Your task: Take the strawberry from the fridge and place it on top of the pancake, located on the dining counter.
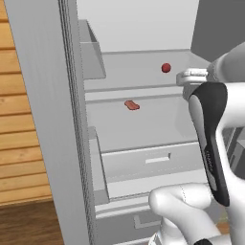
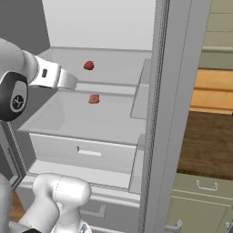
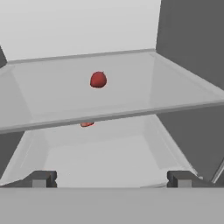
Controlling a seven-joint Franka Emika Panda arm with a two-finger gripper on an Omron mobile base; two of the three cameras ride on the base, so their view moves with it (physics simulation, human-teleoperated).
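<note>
The fridge (image 1: 48, 119) stands open, and its pale shelves show inside. The strawberry (image 1: 166, 68) is a small, round, dark-red berry. It sits by itself on the upper shelf (image 1: 139, 67), about midway from front to back. In the left base view it is at about 1 o'clock from the middle of the picture. In the right base view the strawberry (image 2: 88, 66) is at about 11 o'clock.

One shelf down lies a flat pinkish-red piece (image 1: 131, 105). It is at about 7 o'clock from the berry in the left base view, and the two are well apart. In the right base view the piece (image 2: 93, 98) is almost right under the berry. A pale drawer (image 1: 148, 160) sits below that shelf.

In the hand view the claw (image 3: 111, 179) is wide open and holds nothing. Its two dark tips are far apart at the bottom, one tip (image 3: 41, 179) at 7 o'clock and the other at 5 o'clock. The strawberry (image 3: 98, 79) is at 12 o'clock from the claw, up on the glass shelf. The claw is in front of the shelves and is not touching the berry. The pinkish-red piece (image 3: 86, 124) peeks out just under the shelf edge.

The white arm (image 1: 210, 139) reaches toward the open fridge from the right side of the left base view.
</note>
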